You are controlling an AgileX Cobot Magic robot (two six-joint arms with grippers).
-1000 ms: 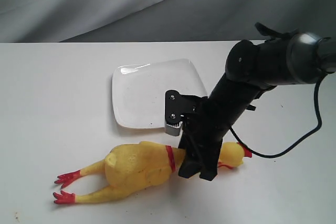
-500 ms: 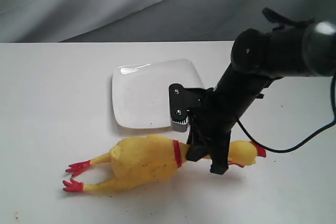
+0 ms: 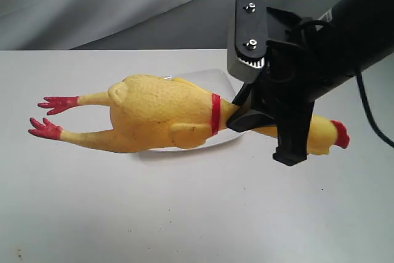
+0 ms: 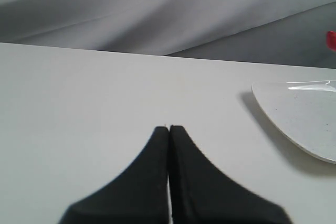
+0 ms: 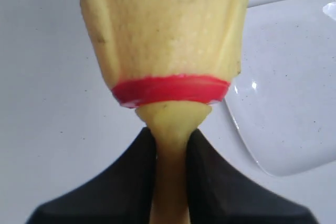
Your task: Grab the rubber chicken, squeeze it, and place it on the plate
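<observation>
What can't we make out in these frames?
- Exterior view: the plate is mostly hidden behind the rubber chicken. They do not touch.
- Exterior view: the rubber chicken's neck is hidden by the right end effector.
- Right wrist view: the rubber chicken's head and feet lie outside the frame.
- Left end effector: outside the exterior view. The left wrist view shows only its shut fingertips.
</observation>
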